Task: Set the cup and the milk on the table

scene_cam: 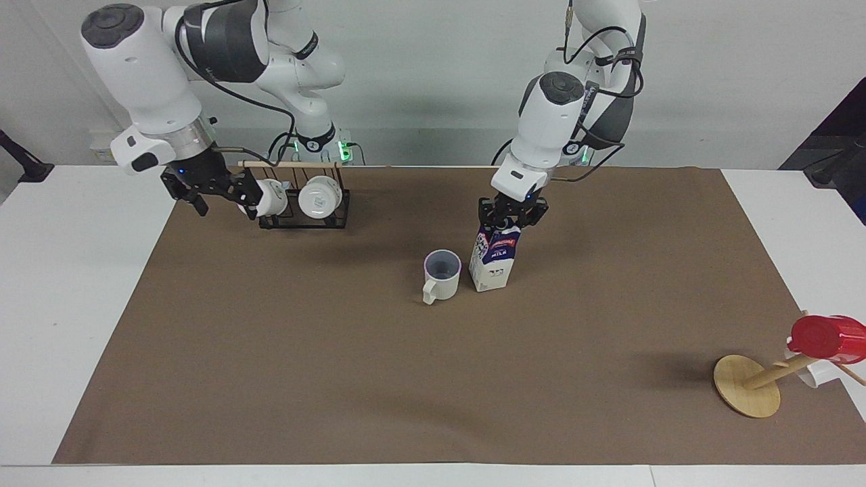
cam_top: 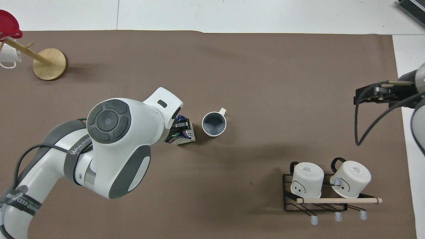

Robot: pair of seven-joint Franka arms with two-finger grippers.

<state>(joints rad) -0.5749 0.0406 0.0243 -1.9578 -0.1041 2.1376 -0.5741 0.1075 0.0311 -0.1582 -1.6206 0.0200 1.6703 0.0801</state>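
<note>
R gripper waits open over mat edge by mug rack. L gripper at milk top; grip can't tell. Milk on table beside cup. You lift straight up, don't tip carton.

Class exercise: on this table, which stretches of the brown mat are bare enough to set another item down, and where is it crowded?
Bare: the wide stretch of brown mat farther from the robots than the cup and milk carton, reaching to the wooden mug tree; also between carton and the right arm's end. Crowded: mat centre, where the left gripper is at the carton top, and around the mug rack by the right gripper.
</note>
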